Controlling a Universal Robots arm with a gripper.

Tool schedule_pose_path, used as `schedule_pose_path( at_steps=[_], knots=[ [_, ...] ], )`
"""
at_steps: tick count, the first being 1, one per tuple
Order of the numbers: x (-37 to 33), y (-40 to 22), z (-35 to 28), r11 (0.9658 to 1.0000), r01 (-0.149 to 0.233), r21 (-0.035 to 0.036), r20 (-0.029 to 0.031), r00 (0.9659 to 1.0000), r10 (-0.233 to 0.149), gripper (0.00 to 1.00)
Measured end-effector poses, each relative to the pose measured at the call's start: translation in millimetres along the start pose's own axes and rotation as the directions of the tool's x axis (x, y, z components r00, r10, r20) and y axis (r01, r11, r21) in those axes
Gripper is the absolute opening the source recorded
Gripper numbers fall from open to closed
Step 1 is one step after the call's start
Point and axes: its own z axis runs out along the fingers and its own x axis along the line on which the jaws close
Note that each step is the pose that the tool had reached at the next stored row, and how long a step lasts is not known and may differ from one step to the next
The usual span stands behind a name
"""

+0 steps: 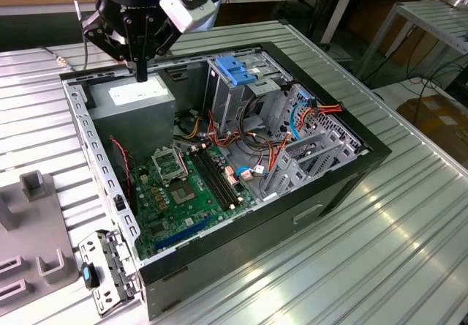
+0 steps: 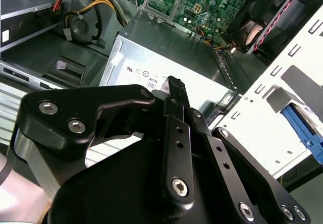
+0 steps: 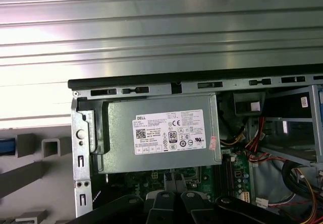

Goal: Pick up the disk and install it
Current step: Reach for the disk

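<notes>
The gripper [image 1: 139, 72] hangs over the rear corner of the open computer case [image 1: 307, 211], which stands on the ribbed metal worktop [image 1: 409, 252]. Its 2 fingers [image 2: 176, 113] are pressed together and nothing is between them. Directly under the fingertips is the grey power supply box [image 1: 131, 109] with its white sticker; I cannot tell if the tips touch it. Beyond the fingers, deeper in the case, lies the green motherboard [image 1: 183, 189]. The disk [image 2: 304, 129] [image 3: 5, 146] is well apart from the fingers, outside the case past the slotted metal wall [image 1: 99, 157], beside the grey holders [image 3: 50, 146]. In both wrist views its blue plastic edge shows.
</notes>
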Motion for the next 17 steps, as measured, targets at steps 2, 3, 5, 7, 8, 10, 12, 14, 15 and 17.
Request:
schedule_pose_path(
  at_steps=[2,3,5,7,8,10,12,14,15,17],
  knots=[
    [0.4,0.0,0.0,1.0,0.0,-0.0001,0.0,1.0,0.0,0.11],
    [0.6,0.0,0.0,1.0,0.0,-0.0001,0.0001,1.0,0.0,0.11],
    [1.3,-0.1,0.0,1.0,0.0,-0.0001,0.0001,1.0,0.0,0.11],
    [2.0,-0.1,0.0,1.0,0.0,0.0,0.0001,1.0,0.0,0.11],
    [2.2,-0.2,0.0,1.0,0.0,0.0,0.0,1.0,0.0,0.11],
    [2.6,-0.2,0.0,1.0,0.0,0.0,0.0001,1.0,0.0,0.11],
    [3.1,-0.2,0.0,1.0,0.0,-0.0001,0.0001,1.0,0.0,0.11],
    [3.4,-0.3,0.0,1.0,0.0,0.0,0.0,1.0,0.0,0.11],
    [3.6,-0.3,0.0,1.0,0.0,0.0,0.0,1.0,0.0,0.11],
    [4.3,-0.3,0.0,1.0,0.0,-0.0001,0.0001,1.0,0.0,0.11]
  ],
)
